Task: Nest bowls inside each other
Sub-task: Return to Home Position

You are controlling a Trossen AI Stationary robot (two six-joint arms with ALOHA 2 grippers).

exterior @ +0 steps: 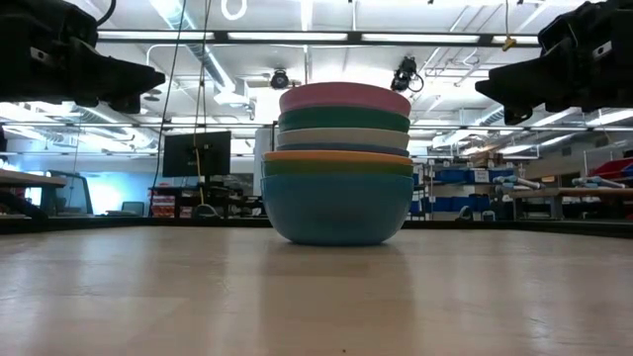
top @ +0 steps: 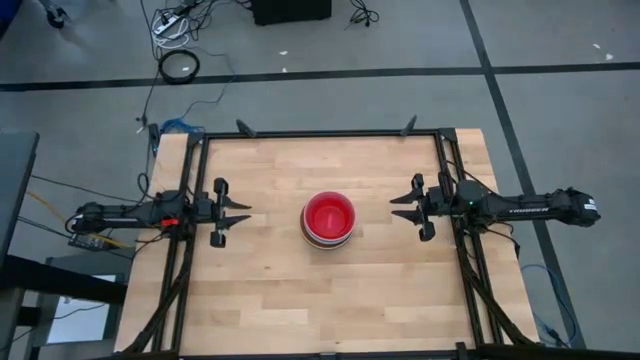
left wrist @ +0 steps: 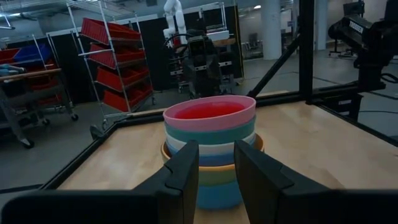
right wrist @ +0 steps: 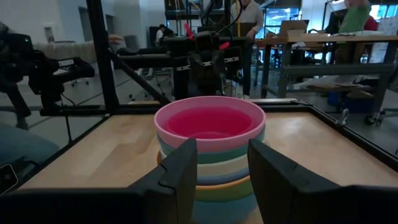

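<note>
The bowls stand nested in one stack at the table's middle. The light blue bottom bowl rests on the wood. Above it show green, orange, white and teal rims, and the pink bowl is on top. A red inside shows within the pink rim. My left gripper hovers level and open at the stack's left, a short way off. My right gripper hovers level and open at the stack's right. In both wrist views there is nothing between the fingers.
A black frame runs along the table's far edge and both sides. Bare wood lies around the stack. Beyond the table are shelving racks, other equipment, and people at benches.
</note>
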